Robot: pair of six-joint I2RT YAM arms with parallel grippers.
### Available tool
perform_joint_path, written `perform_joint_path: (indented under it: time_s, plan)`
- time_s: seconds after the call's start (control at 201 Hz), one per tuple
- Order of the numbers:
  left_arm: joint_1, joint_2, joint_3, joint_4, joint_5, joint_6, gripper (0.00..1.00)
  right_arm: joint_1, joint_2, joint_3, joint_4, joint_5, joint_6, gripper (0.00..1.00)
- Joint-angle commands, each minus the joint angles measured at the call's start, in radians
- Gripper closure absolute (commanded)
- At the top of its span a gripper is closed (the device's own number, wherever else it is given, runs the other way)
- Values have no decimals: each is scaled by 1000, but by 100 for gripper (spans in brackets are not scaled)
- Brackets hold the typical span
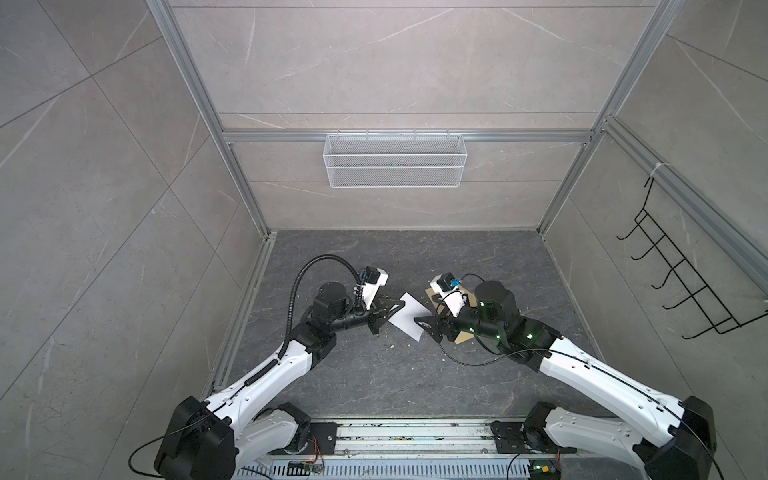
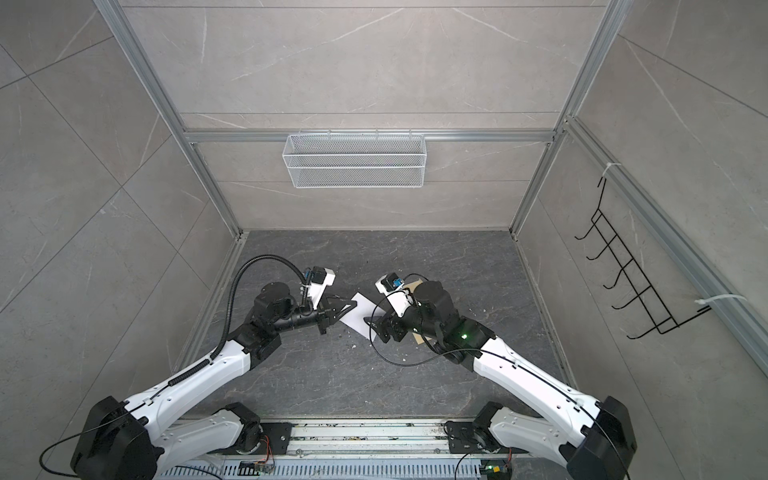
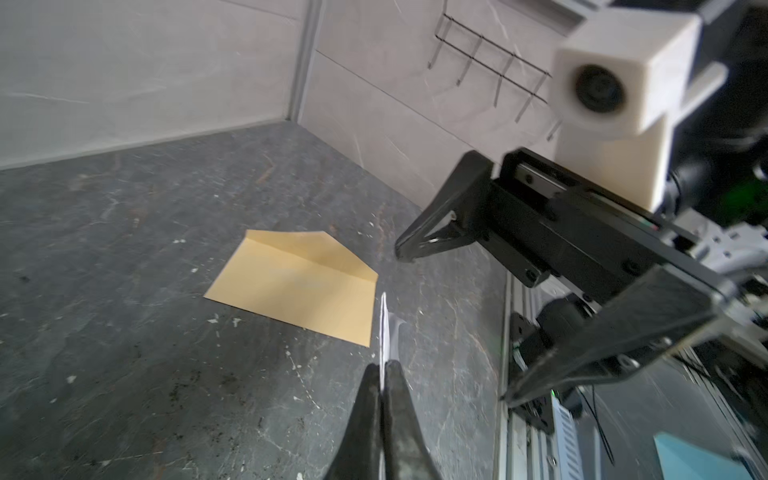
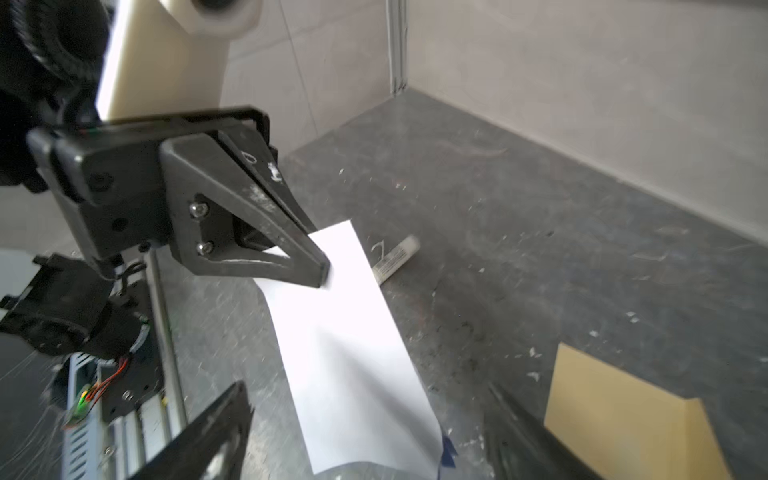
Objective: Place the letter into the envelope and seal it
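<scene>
Left jaws closed on one end of the white letter (image 4: 345, 340), holding it edge-up above the counter (image 3: 124, 291). Right jaws stand wide open, one on either side of its other end. The tan envelope (image 3: 299, 286) lies flat nearby, flap open.

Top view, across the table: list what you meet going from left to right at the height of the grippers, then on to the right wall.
left gripper, shut on the letter's edge → letter → right gripper, open → envelope, mostly hidden under the right arm → black wire hook rack
</scene>
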Motion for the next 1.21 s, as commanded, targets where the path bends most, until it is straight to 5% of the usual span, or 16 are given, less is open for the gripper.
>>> perform_joint_path:
  time_s: [0.0, 0.319, 0.448, 0.976, 1.2]
  plan:
    - [-4, -43, -34, 286, -194, -220, 100, 1, -23, -52, 228, 80, 214, 5]
    - [-3, 4, -93, 594, -339, -506, 100, -5, -34, -323, 766, 175, 754, 1]
    - [-3, 38, -88, 672, -333, -579, 100, -8, -9, -337, 806, 170, 822, 1]
    - [-5, 93, -90, 787, -298, -695, 100, -66, 400, -352, 1511, 52, 1187, 1]
    - [-4, 98, -89, 792, -290, -704, 100, -66, 424, -285, 1522, -21, 1176, 26]
